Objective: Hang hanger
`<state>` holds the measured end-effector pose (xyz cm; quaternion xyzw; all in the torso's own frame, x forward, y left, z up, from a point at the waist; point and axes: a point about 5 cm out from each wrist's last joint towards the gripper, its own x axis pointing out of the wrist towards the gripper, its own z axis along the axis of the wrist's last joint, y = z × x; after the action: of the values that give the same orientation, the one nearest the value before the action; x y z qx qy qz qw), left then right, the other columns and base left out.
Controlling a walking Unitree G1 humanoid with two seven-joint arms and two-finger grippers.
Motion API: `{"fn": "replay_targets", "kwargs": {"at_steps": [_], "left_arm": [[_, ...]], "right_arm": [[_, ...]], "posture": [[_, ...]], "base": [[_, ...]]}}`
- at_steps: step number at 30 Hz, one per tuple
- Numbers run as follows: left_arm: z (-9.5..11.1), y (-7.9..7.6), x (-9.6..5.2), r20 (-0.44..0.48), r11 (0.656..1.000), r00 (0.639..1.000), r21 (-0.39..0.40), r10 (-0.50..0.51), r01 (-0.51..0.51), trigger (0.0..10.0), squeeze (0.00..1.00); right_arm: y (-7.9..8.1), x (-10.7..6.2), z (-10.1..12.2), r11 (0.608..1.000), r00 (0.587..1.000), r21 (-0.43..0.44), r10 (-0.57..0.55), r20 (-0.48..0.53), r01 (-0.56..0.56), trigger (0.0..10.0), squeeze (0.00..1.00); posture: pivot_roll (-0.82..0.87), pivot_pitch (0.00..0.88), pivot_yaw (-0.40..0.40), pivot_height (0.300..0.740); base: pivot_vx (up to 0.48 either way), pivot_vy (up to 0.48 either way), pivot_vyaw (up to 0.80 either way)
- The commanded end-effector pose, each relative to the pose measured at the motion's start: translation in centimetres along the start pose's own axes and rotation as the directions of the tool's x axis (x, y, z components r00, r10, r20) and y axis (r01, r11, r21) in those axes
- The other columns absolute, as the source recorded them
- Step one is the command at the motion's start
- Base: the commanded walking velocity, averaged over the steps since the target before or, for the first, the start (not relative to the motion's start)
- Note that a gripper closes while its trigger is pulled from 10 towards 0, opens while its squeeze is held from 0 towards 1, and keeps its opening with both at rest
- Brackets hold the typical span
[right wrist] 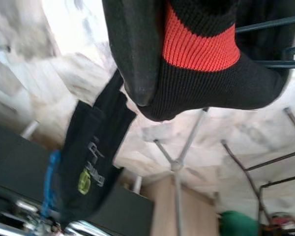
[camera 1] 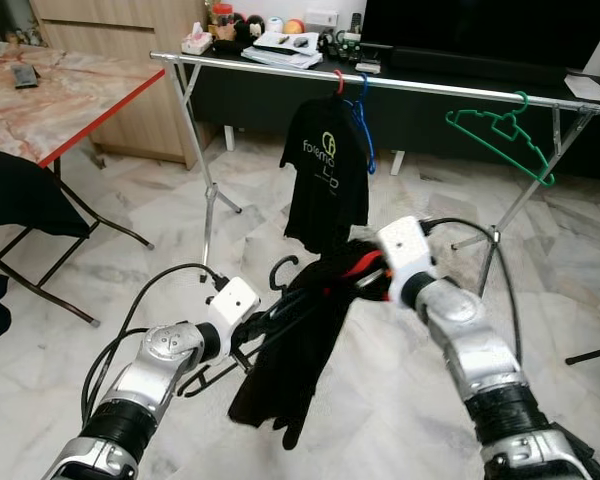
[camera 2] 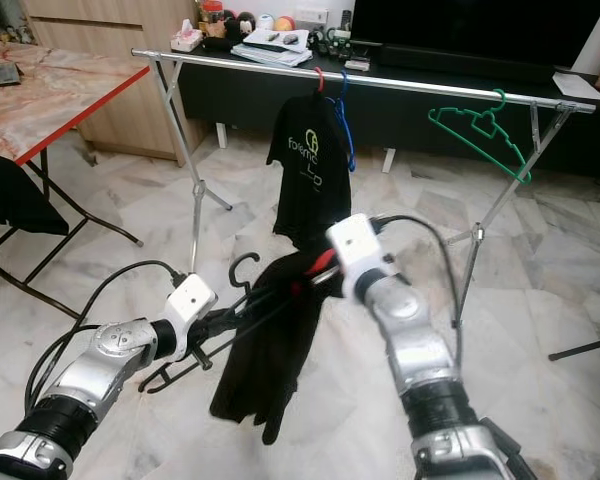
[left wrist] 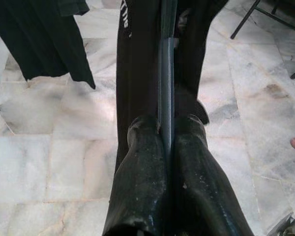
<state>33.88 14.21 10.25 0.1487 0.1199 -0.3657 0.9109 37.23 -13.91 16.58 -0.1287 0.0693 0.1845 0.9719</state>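
Left claw (left wrist: 168,147) clamps the black wire hanger (camera 1: 280,270) carrying a black garment with red-striped collar (camera 1: 310,340), held low before the silver clothes rail (camera 1: 400,85). Right claw (right wrist: 152,73) grips the collar. Hung black T-shirt (camera 1: 325,180) has partly legible yellow print.

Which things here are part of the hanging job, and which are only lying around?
Job:
- black hanger with black, red-trimmed garment
- left gripper
- right gripper
- silver clothes rail

Lying about:
- empty green hanger
- marble-patterned table
- tissue box
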Motion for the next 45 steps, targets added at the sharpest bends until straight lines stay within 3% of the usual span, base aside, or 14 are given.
{"fn": "replay_targets", "kwargs": {"at_steps": [1,3,5,9,17,25,30,35,45], "left_arm": [[0.4,0.3,-0.1,0.033,1.000,0.999,0.003,0.023,-0.023,10.0,0.00],[0.6,0.3,0.0,0.041,1.000,0.999,0.001,0.021,-0.021,10.0,0.00],[0.9,0.4,0.1,0.056,1.000,0.998,0.002,0.031,-0.031,10.0,0.00],[1.3,0.5,0.1,0.080,0.999,0.996,-0.004,0.037,-0.037,10.0,0.00],[1.4,0.6,0.2,0.088,0.999,0.995,-0.004,0.044,-0.044,10.0,0.00],[1.7,0.8,0.3,0.117,0.996,0.989,0.002,0.088,-0.088,10.0,0.00],[2.1,1.3,0.3,0.143,0.990,0.980,-0.013,0.140,-0.140,10.0,0.00],[2.3,1.4,0.3,0.160,0.989,0.976,-0.020,0.149,-0.147,10.0,0.00],[2.5,1.4,0.4,0.178,0.988,0.972,-0.028,0.152,-0.150,10.0,0.00]], "right_arm": [[0.3,0.1,0.7,0.999,1.000,0.043,0.007,0.026,-0.008,10.0,0.00],[1.1,0.2,0.9,0.996,0.998,0.077,0.044,0.038,-0.047,10.0,0.00],[2.5,0.0,1.5,0.979,0.985,0.126,0.153,0.081,-0.162,10.0,0.00],[5.1,-0.9,1.7,0.939,0.938,0.062,0.331,0.107,-0.338,10.0,0.00],[6.6,-1.2,2.0,0.916,0.916,0.084,0.381,0.122,-0.392,10.0,0.00],[8.9,-3.0,3.6,0.834,0.862,0.233,0.454,0.226,-0.500,10.0,0.00],[8.5,-3.5,2.9,0.834,0.891,0.318,0.401,0.213,-0.451,10.0,0.00],[5.9,-3.2,0.9,0.858,0.961,0.433,0.247,0.123,-0.276,10.0,0.00],[6.8,-3.7,0.6,0.850,0.939,0.400,0.322,0.122,-0.343,10.0,0.00]], "posture": [[-0.05,0.110,-0.042,0.740],[-0.05,0.110,-0.041,0.740],[-0.05,0.110,-0.039,0.740],[-0.05,0.108,-0.040,0.740],[-0.05,0.108,-0.043,0.740],[-0.06,0.110,-0.048,0.740],[-0.06,0.112,-0.049,0.740],[-0.06,0.113,-0.050,0.740],[-0.06,0.112,-0.048,0.740]], "base": [[0.000,0.000,0.00],[0.000,0.000,0.00],[0.000,0.000,0.00],[0.000,0.000,0.00],[0.000,0.000,0.00],[0.000,0.000,0.00],[0.000,0.000,0.00],[0.000,0.000,0.00],[0.000,0.000,0.00]]}}
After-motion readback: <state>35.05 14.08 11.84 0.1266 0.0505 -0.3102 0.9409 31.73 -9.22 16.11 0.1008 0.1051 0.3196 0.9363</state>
